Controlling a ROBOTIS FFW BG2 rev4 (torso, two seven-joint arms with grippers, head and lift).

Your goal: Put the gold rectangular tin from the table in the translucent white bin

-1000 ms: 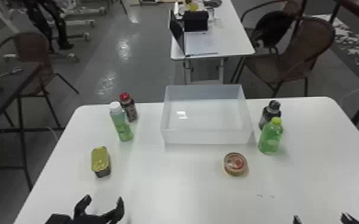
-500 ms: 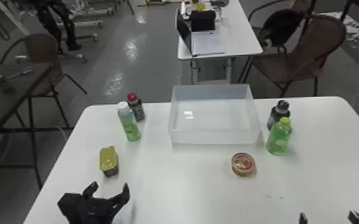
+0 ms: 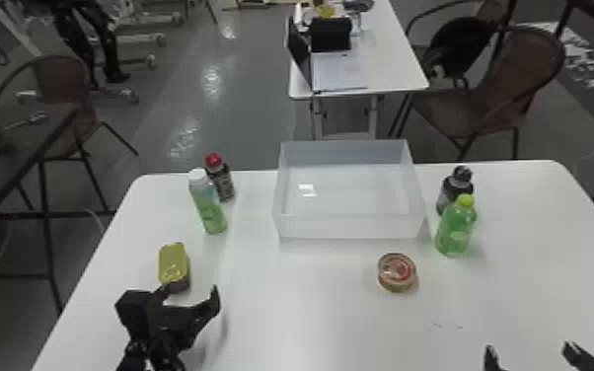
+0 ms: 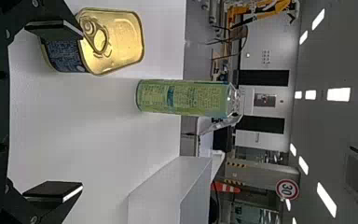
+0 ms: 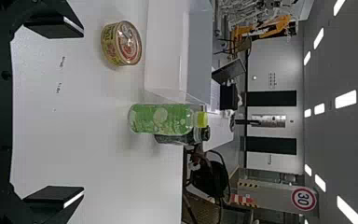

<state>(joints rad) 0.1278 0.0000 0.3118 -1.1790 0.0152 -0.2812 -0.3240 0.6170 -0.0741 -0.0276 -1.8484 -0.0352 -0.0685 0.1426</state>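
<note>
In the head view my left gripper [image 3: 188, 291] stands open just in front of the gold rectangular tin [image 3: 173, 262], at the table's left. The left wrist view has the open left gripper [image 4: 65, 109] with the gold tin [image 4: 116, 41] beyond one finger, whose tip overlaps the tin's edge in the picture; whether they touch I cannot tell. The translucent white bin [image 3: 350, 227] sits at the table's back middle with nothing in it. My right gripper [image 3: 528, 348] is parked at the head view's bottom right; in the right wrist view this gripper [image 5: 66, 112] is open.
A green bottle with a white cap [image 3: 209, 209] and a red-capped bottle [image 3: 222, 182] stand left of the bin. To its right are a green bottle [image 3: 455, 229] and a dark bottle [image 3: 451, 190]. A round tin [image 3: 397, 272] lies in front of the bin.
My left gripper has moved forward over the table and now stands close to the gold tin. The head view has shifted slightly. The right gripper shows little movement.
</note>
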